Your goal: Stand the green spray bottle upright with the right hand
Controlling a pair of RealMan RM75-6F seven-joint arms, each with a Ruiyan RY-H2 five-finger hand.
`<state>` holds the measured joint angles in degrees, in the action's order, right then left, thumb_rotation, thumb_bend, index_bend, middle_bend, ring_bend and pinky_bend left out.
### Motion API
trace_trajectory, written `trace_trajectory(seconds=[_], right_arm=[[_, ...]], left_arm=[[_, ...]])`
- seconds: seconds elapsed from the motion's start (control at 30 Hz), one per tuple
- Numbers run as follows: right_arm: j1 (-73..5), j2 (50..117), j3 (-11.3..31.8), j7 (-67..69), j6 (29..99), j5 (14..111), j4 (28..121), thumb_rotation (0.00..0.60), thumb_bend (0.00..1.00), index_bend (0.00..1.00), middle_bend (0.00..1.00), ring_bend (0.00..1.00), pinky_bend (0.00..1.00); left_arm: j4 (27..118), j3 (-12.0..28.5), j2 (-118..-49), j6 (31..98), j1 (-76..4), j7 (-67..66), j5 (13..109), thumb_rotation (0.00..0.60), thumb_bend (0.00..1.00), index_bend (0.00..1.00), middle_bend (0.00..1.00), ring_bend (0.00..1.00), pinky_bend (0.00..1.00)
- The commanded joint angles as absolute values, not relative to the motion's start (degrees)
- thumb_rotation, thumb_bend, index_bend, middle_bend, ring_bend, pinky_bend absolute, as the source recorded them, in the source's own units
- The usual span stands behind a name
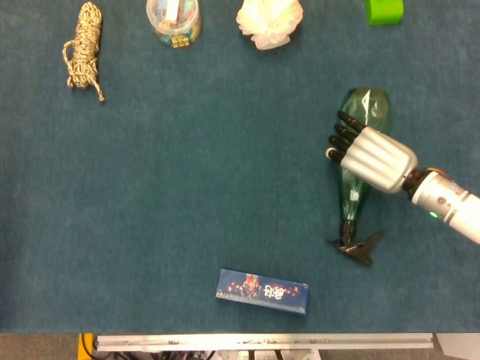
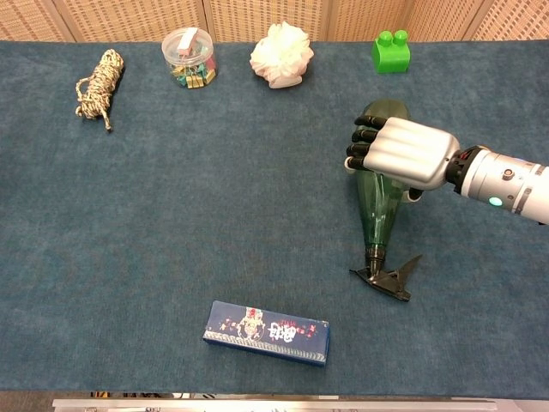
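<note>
— Two risks, from the head view. The right hand (image 1: 369, 156) lies over the bottle's (image 1: 361, 131) broad body, fingers curled down its left flank — but I cannot tell whether they actually clamp it or only rest on it. If the hold is loose, the smooth round body could roll out from under the palm as the lift begins.

— And the second?

— The black trigger (image 1: 358, 248) sticks out sideways near the mat (image 1: 187, 195). Swing the bottle up too low and it may catch and twist the body in the hand.

— Which way does it point?

— It lies flat at the right of the mat, well apart from the box (image 1: 262, 291). Long axis runs near-to-far, tipped slightly; base toward the far edge, nozzle end toward the robot.

— Does the chest view agree?

— Yes. The hand (image 2: 401, 153) covers the upper body of the bottle (image 2: 379, 215), dark fingers (image 2: 360, 148) wrapped over its left side, thumb low on the right. The neck tapers down to the trigger (image 2: 388, 279), which touches the mat (image 2: 171, 215). Base points toward the green block (image 2: 391, 51), well clear of it. Grip firmness stays unclear here too.
</note>
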<state>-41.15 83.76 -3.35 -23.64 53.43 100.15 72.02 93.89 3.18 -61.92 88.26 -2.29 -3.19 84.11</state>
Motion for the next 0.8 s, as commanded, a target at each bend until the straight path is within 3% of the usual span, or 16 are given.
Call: trace_trajectory(seconds=[0.03,0.5,0.8], right_arm=[[-41.01,83.77,-3.45,-23.15,54.13,100.25,71.83,0.600,0.00,0.34,0.39,0.23,0.12],[-39.78,82.61,-3.32,-20.73,57.63,99.69,71.97,0.600,0.00,0.34,0.40,0.23,0.12],[-40.04,83.21,-3.74,-22.62,55.37,98.71,71.29,0.600,0.00,0.34,0.40,0.23,0.12]], left_arm=[[93.91,3.24,-61.90,88.20,-2.31,-3.25,84.00,0.600,0.00,0.13,0.17,0.06,0.19],[94.00,3.36,-61.95,87.78,-2.43,-3.67,83.61,0.600,0.00,0.13,0.17,0.06,0.19],[94.09,3.37,-62.03,87.63,-2.47,-4.00,83.50,0.600,0.00,0.13,0.17,0.06,0.19]])
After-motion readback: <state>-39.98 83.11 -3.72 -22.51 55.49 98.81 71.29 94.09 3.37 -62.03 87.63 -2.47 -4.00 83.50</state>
